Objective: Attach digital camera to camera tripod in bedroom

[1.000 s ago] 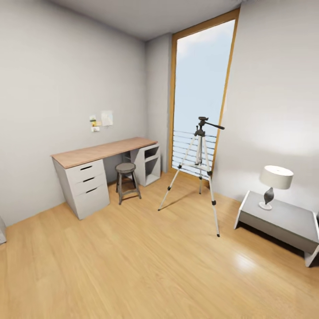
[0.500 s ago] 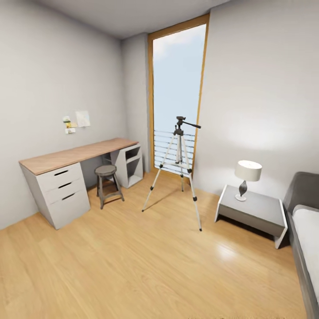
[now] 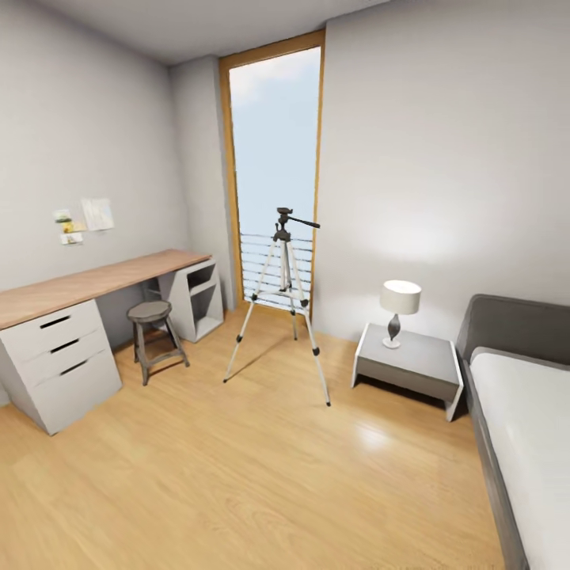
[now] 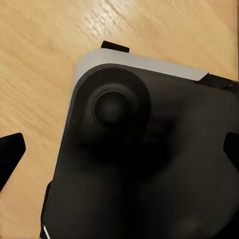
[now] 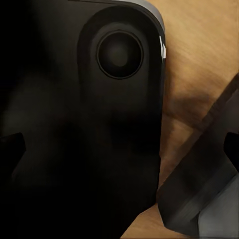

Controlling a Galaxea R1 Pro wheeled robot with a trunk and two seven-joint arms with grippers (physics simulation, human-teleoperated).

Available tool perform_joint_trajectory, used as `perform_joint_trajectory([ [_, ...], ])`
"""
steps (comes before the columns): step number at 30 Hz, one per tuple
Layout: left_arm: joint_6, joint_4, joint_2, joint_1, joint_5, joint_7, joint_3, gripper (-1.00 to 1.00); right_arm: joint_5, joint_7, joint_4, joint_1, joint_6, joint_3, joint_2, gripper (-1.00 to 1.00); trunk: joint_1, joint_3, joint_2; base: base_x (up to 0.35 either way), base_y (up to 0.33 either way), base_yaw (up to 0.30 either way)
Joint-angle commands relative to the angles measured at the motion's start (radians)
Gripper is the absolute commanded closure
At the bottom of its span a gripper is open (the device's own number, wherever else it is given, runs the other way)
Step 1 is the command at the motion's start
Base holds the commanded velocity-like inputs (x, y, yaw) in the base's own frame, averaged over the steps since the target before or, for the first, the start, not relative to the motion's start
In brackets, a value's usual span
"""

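The camera tripod (image 3: 282, 305) is standing by the window (image 3: 274, 166); both hands' fingertips (image 4: 10, 157) (image 5: 12, 149) are sitting apart, released.

A big black part of the robot (image 5: 74, 124) is very close to the camera, with a round knob (image 5: 119, 54) on it. Past it is light wood floor (image 5: 199, 59). Two dark fingertips (image 5: 11, 149) poke in from the sides, well apart, with nothing held between them.
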Motion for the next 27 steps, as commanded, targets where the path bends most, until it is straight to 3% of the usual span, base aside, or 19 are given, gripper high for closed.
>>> perform_joint_trajectory([
  [1,-0.002,0.0,0.0,0.0,0.004,0.0,0.0,-1.0,0.0,-0.001,0.0,0.0,-0.003,0.0,0.0,-1.0,0.0,-0.001,0.0,0.0,0.0,-0.293],
  [27,-0.003,0.0,0.0,0.0,0.005,0.0,0.0,-1.0,0.001,0.0,0.0,0.0,-0.003,0.001,0.001,-1.0,0.0,-0.001,0.0,0.0,0.0,-0.294],
])
